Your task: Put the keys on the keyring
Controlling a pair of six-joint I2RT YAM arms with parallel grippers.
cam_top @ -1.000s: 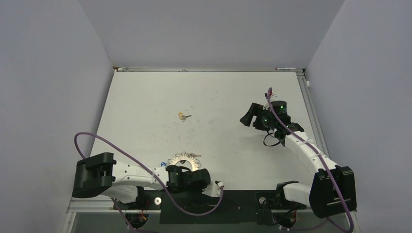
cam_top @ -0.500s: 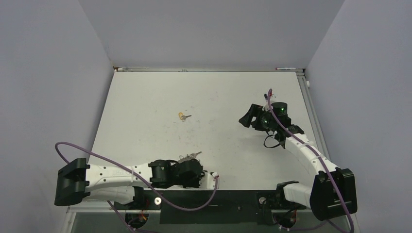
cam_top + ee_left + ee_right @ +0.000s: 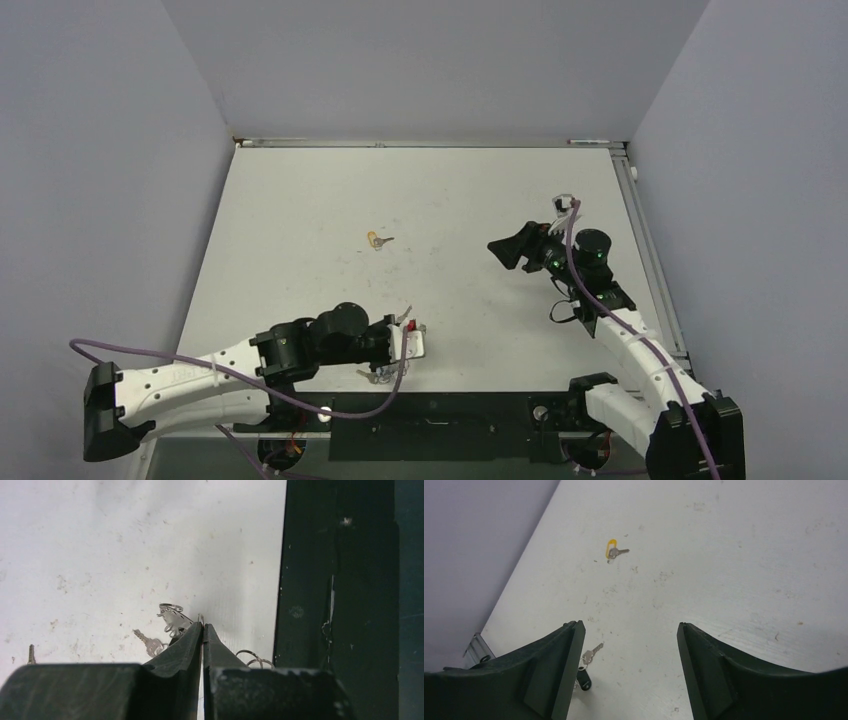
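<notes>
Where white table (image 3: 300, 220) meets black base strip (image 3: 340, 580) at near edge, left gripper (image 3: 202, 627) is raised, fingers pressed together, hold unclear | right gripper (image 3: 629, 625) spread wide, nothing between, right of centre | silver keys (image 3: 172, 619) and keyring loop (image 3: 252, 656) bunched just beside left tips | yellow-headed key (image 3: 613, 551) alone mid-table, well apart

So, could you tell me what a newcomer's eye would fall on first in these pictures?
Probably the left gripper, shut and raised above the near edge of the table, with a cluster of small silver keys right at its tips; whether it pinches anything is unclear. Next comes the lone yellow-headed key lying mid-table, and then the right gripper, open and hovering over the right side.
</notes>
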